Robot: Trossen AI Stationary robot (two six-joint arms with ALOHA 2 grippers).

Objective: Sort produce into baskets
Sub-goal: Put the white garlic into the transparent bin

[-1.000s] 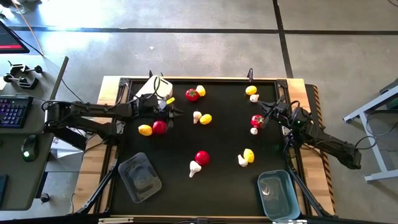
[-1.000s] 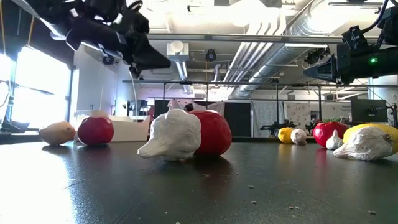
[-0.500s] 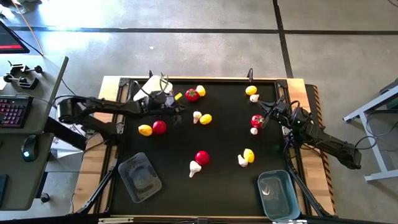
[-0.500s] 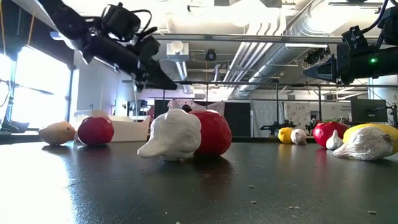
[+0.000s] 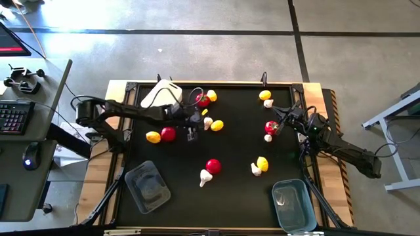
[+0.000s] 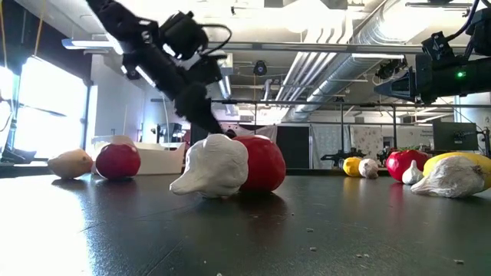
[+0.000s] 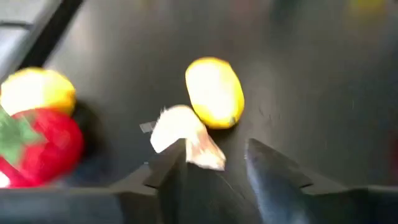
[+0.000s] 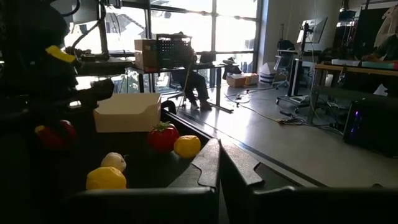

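Tomatoes, lemons and garlic bulbs lie scattered on the black table. My left gripper is open and slants down at a garlic bulb with a lemon just behind it. Its fingertips stand at either side of the bulb's near end; the picture is blurred and no touch shows. A tomato and a second lemon lie off to one side. The white tub stands behind the left arm. My right gripper waits shut at the right edge beside a tomato.
The clear tub stands near left and the blue tub near right. A lemon and tomato lie beside the left arm. A tomato and garlic lie mid-table, and a lemon with garlic to their right.
My left gripper has gone from beside the white tub toward the table's right edge and downward, tipping its fingers down, and has come up to the garlic bulb and lemon at mid-table. The produce has stayed where it was.
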